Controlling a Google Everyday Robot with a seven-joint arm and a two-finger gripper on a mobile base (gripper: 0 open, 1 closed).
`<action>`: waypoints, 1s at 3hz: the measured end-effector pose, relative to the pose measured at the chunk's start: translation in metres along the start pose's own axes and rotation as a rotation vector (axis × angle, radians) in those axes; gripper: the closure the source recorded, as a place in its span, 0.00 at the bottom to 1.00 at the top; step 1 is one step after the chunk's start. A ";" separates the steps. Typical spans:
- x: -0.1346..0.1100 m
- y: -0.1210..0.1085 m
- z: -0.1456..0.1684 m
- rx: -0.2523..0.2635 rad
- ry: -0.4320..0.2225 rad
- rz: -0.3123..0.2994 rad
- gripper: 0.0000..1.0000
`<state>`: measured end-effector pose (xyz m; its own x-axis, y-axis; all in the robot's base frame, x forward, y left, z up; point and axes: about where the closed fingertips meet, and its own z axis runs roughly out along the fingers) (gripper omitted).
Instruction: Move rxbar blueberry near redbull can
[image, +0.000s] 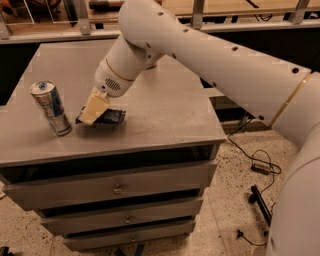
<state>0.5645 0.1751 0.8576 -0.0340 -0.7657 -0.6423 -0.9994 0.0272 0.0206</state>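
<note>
While fingers pinch it, glossy navy bar

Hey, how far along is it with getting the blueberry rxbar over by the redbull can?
Mostly done: the rxbar blueberry is already close beside the redbull can, which stands upright on the cabinet top. In hand: the gripper is clamped on the bar's end nearest the can, low at the surface. Left: release and withdraw the arm. Whether the bar touches the top yet, I cannot tell.
</note>
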 end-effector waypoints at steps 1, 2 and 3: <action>-0.001 0.009 0.005 -0.028 0.018 -0.023 0.74; -0.007 0.015 0.013 -0.057 0.001 -0.046 0.51; -0.008 0.016 0.015 -0.061 0.002 -0.048 0.28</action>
<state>0.5483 0.1911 0.8518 0.0143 -0.7662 -0.6425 -0.9981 -0.0493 0.0366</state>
